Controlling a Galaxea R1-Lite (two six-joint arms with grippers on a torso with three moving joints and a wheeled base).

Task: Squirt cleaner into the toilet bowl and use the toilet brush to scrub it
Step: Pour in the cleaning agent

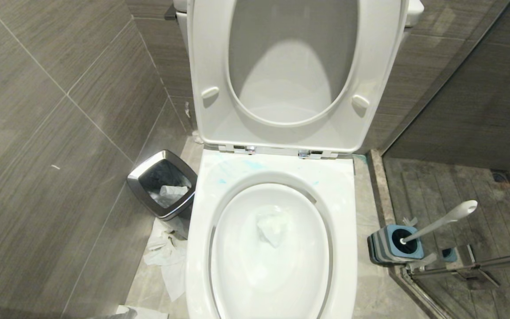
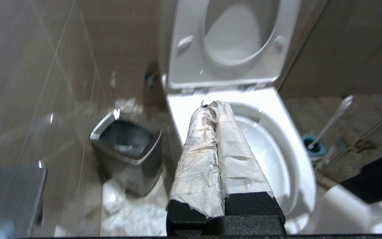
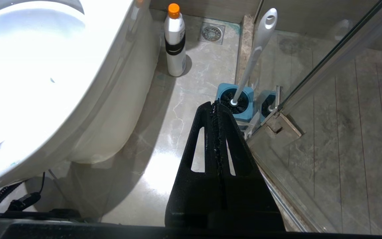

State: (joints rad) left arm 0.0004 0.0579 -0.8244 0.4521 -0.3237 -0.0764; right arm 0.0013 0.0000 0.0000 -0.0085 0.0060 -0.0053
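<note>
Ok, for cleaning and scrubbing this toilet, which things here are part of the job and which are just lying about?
Part of the job:
toilet bowl
toilet brush in its holder
blue cleaner smears on the rim
white bottle with orange cap

Just lying about:
steel bin
crumpled paper on the floor
paper wad in the bowl

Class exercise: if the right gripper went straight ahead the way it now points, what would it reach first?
Most likely the toilet brush, standing in its blue holder. The shut right gripper points at the holder's near edge in its wrist view, though how far off it is cannot be judged.
</note>
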